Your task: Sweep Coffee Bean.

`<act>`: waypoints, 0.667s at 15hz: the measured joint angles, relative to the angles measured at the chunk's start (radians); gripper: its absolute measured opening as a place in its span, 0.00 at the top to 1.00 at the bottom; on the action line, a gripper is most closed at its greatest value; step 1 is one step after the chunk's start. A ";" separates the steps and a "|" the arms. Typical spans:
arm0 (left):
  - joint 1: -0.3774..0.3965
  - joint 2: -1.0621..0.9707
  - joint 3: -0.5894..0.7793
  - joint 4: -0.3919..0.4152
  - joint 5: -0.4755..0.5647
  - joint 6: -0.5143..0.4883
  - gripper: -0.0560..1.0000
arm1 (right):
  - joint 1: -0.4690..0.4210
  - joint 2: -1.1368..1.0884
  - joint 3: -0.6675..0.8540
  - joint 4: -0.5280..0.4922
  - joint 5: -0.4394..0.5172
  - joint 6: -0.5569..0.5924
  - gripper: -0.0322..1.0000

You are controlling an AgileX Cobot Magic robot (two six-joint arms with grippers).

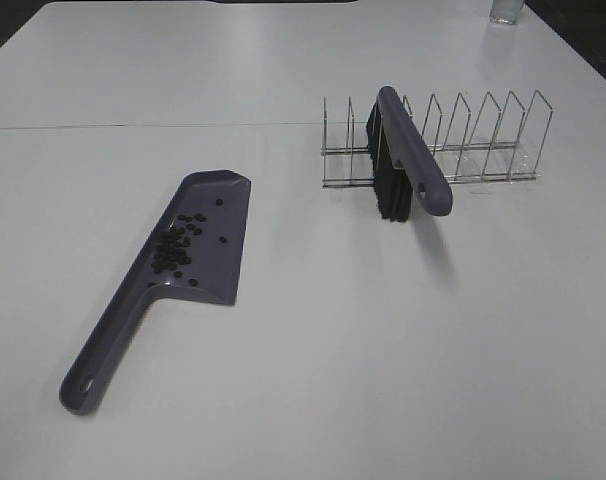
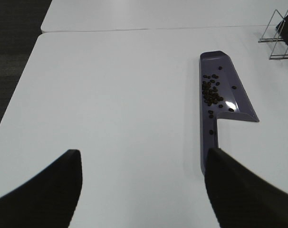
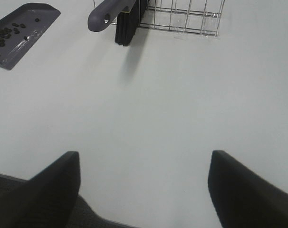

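The coffee beans are lying inside the pan of a purple-grey dustpan, mostly bunched along the pan's raised side wall, with a few scattered singly toward its open lip. The dustpan is resting flat on the white surface, toward the surface's left side in the high view, its handle pointing toward the near edge.

The left claw is hovering over bare surface with its jaws standing wide apart and gripping nothing. In its wrist view the dustpan is lying ahead of it, the handle running back toward one of the dark fingers, and the beans are sitting well ahead of the fingertips, apart from them.

The right claw is also spread wide and empty, hanging over bare surface near the surface's edge. The beans are showing far off in its view, well apart from it. A brush with a purple-grey handle and black bristles is standing in a wire rack toward the far right of the surface, its handle sticking out toward the near edge. A clear container is sitting at the far edge.

No writing or brand marks can be read on anything.
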 joint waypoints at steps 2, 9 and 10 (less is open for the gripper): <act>0.000 -0.008 0.017 -0.009 -0.013 -0.001 0.32 | 0.000 0.000 0.000 0.000 -0.005 -0.003 0.33; 0.000 -0.011 0.018 -0.012 -0.019 -0.005 0.32 | 0.000 0.000 0.004 0.000 -0.007 -0.006 0.33; 0.000 -0.011 0.018 -0.012 -0.019 -0.005 0.32 | 0.000 0.000 0.006 0.000 -0.007 -0.006 0.33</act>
